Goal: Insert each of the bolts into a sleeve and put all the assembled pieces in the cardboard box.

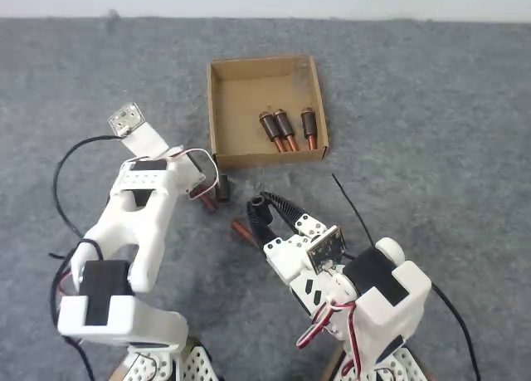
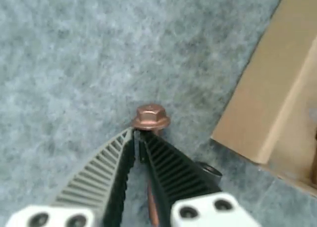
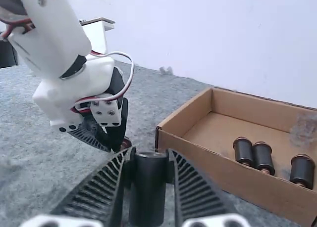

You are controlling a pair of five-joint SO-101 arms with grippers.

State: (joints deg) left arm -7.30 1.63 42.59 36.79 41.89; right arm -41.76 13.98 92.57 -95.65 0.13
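My left gripper [image 2: 137, 133] is shut on nothing, just over a copper bolt [image 2: 151, 117], whose hex head sticks out past the fingertips on the grey carpet. In the high view this gripper [image 1: 209, 197] is by the cardboard box's [image 1: 265, 62] front left corner. My right gripper [image 3: 148, 155] is shut on an upright black sleeve [image 3: 147, 182]; it [image 1: 255, 208] stands close to the right of the left one. A second bolt [image 1: 242, 230] lies on the carpet beside the right gripper. Three assembled pieces [image 1: 286, 129] lie in the box.
A small dark piece [image 1: 222, 185], perhaps another sleeve, lies between the left gripper and the box front. The box wall [image 3: 218, 167] rises just beyond the right gripper. Open carpet spreads to the right of and behind the box.
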